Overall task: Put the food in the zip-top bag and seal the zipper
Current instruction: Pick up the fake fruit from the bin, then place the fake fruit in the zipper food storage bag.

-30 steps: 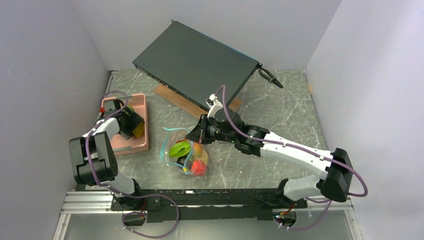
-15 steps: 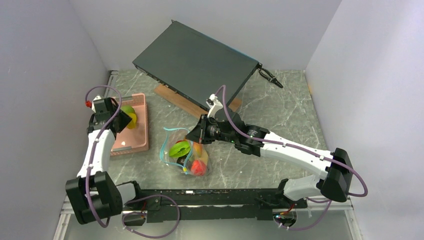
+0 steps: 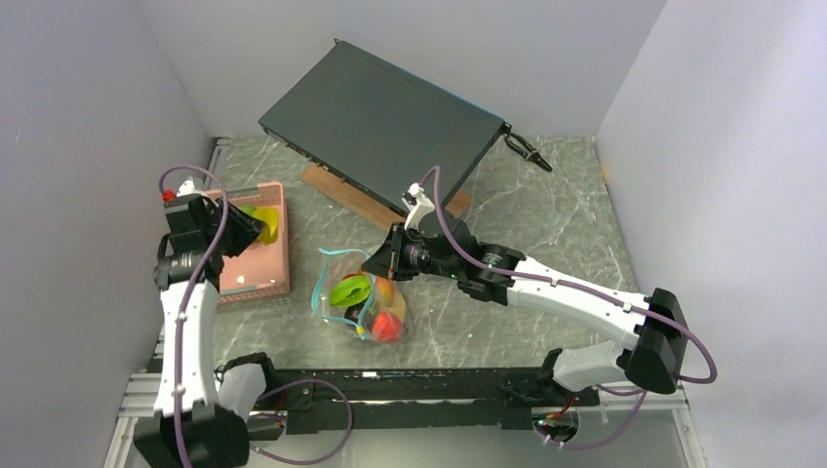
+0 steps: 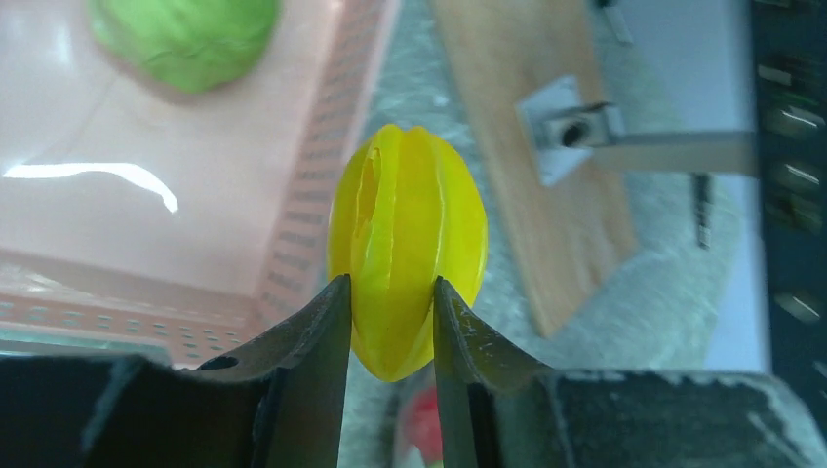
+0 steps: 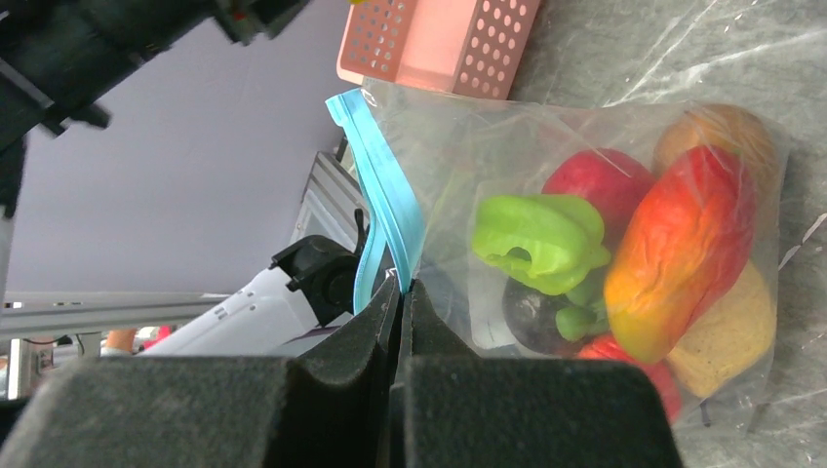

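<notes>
I see plain lilac-grey walls (image 3: 88, 117) closing in on three sides, evenly lit, shadows soft. Table (image 3: 556, 224) has grey-green marbled top. Flat black case (image 3: 385, 117) at back, tilted, propped on wooden plank (image 3: 327, 185). Small black tool (image 3: 528, 150) beside case's right corner. Aluminium rail (image 3: 141, 395) along near edge.

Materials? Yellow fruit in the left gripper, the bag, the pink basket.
The yellow fruit looks like glossy hard plastic: shiny, ridged, with a split seam. The bag is thin clear film, crinkled and glinting. The pink basket seems smooth moulded plastic, with perforated walls.
</notes>
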Available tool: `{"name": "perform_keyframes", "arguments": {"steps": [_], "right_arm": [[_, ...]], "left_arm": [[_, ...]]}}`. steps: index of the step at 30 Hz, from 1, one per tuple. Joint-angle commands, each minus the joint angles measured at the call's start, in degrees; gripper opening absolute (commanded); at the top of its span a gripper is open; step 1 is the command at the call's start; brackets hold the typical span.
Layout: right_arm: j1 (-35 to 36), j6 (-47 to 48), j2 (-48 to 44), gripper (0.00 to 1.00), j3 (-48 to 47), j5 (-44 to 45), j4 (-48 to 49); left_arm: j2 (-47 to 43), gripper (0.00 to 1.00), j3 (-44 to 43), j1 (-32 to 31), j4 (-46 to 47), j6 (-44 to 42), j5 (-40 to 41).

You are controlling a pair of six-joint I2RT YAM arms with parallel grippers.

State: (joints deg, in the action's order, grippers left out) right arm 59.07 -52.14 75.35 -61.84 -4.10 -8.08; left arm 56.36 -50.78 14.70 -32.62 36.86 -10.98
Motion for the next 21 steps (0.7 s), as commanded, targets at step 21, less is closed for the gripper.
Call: {"name": "perform_keyframes", "arguments": {"steps": [21], "right_arm": [[0.0,-0.4,2.0,0.0,-3.6,3.6,3.2]], "left_arm": [[-24.0,0.33,0.0,-13.4,-6.7,4.3,-32.7]]}}
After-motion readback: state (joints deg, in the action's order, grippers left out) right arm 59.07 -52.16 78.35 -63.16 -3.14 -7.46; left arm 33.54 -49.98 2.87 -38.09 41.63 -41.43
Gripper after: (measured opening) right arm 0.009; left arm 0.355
